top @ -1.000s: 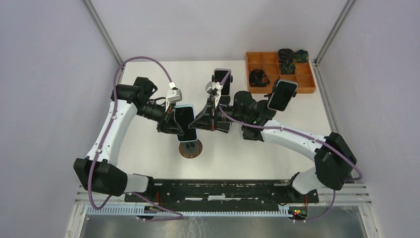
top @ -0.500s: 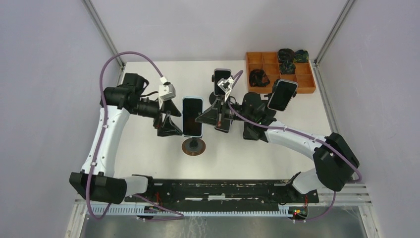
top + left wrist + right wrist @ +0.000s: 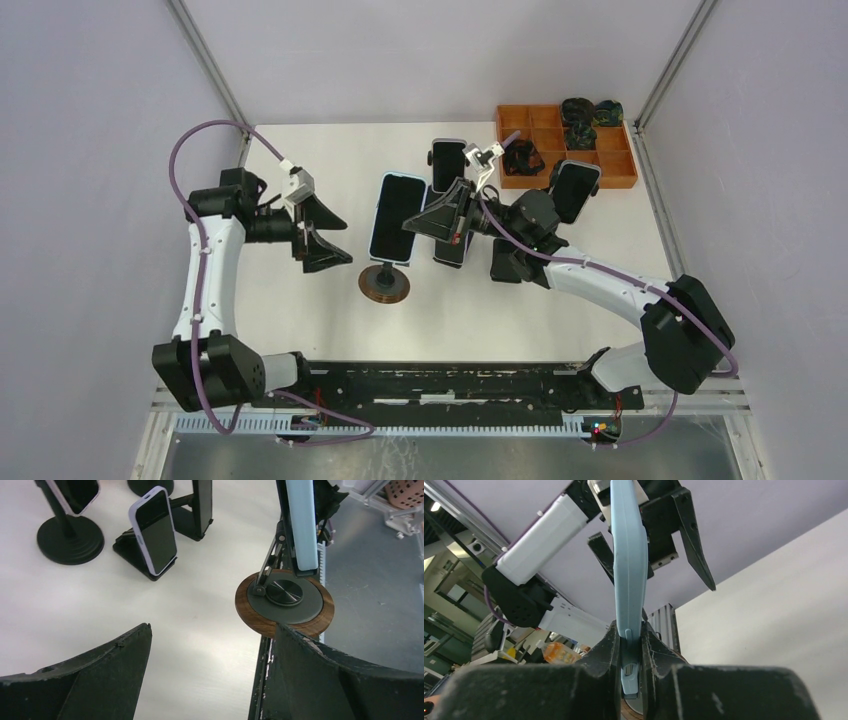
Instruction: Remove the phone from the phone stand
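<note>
We see an orange tray point(image 3: 515, 118) holding dark bundles point(image 3: 578, 112) (we can't identify them) at the far corner of the white table point(image 3: 300, 310); two spare phones point(image 3: 572, 192) stand propped nearby.

Overhead camera looks down; only the right wrist camera closely faces the phone point(image 3: 629, 580).

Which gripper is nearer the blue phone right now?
Right. The right gripper is clamped on the edge of the blue phone; the left gripper hangs open on the phone's left, not touching it.
</note>
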Action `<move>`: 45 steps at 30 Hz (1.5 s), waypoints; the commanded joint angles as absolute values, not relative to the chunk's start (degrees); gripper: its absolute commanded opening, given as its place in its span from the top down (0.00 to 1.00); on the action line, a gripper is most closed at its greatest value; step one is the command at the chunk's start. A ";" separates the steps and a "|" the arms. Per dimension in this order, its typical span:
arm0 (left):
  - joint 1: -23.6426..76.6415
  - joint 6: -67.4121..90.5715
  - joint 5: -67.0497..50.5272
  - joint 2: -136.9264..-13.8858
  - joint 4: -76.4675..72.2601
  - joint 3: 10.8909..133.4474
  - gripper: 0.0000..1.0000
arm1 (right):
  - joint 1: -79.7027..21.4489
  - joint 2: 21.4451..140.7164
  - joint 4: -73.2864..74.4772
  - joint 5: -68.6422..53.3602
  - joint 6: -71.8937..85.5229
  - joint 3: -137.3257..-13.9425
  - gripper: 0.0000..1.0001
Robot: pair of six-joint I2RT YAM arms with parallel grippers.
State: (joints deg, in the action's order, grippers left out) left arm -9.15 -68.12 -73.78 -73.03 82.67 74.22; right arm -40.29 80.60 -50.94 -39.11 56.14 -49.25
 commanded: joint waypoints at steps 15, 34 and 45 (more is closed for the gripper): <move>-1.57 -74.08 -85.39 -70.90 83.93 71.19 0.07 | -44.06 82.63 -68.82 -36.20 65.02 -54.92 1.00; -0.63 -76.99 -86.19 -71.32 83.91 69.96 0.28 | -48.26 89.04 -77.07 -32.09 71.98 -58.65 1.00; -0.70 -92.35 -82.53 -71.09 83.94 70.41 0.51 | -50.66 85.11 -67.96 -32.46 71.57 -56.17 1.00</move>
